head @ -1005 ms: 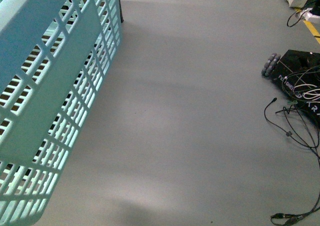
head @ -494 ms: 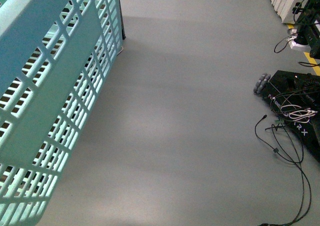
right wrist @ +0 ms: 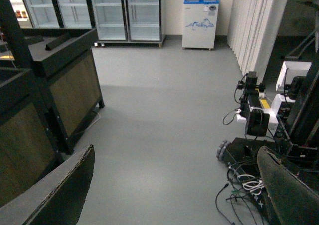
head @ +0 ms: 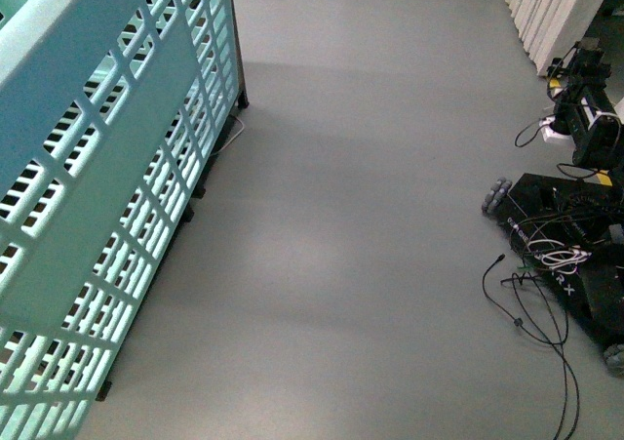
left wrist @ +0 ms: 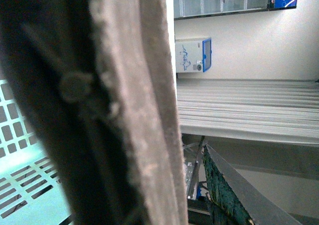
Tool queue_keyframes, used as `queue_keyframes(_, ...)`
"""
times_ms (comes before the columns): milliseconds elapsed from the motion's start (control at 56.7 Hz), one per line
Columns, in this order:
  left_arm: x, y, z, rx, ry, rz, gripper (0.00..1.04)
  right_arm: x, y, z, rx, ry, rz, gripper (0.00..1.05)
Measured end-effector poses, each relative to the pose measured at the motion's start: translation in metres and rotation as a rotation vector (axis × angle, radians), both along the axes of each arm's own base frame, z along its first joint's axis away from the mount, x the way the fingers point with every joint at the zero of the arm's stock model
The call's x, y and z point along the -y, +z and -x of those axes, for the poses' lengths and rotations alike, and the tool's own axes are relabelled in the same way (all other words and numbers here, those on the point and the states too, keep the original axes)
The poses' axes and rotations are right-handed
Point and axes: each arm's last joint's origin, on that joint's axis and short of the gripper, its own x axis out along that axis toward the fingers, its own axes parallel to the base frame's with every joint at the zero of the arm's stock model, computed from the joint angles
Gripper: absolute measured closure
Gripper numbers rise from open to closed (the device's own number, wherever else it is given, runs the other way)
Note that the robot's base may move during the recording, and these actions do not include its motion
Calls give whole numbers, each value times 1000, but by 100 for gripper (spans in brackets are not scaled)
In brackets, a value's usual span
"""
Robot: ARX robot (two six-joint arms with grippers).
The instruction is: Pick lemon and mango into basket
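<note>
Holding the right gripper [right wrist: 175, 175] spread wide above bare grey floor [right wrist: 159, 110], clamping nothing. Hanging the left gripper [left wrist: 219, 185] just beside the blurred brown handle [left wrist: 124, 110] of the turquoise basket [left wrist: 25, 185], apart or together being impossible to tell. Showing that basket's slotted wall close at front-view left, well apart from a black wheeled base [head: 570, 274] trailing cables [head: 531, 313]

basket [head: 97, 177] cut off left, handle [left wrist: 124, 110] blurred

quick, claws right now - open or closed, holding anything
Left claw: cannot tell, the basket handle blocks the view.
Right claw: open, empty.
</note>
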Motion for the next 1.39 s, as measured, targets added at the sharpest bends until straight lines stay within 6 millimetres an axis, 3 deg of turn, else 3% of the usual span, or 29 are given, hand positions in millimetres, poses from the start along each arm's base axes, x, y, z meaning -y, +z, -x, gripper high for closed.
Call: queue_keyframes(1393, 0, 1, 0, 2, -2, 0, 77, 0, 0, 0, 0, 0, 0, 9)
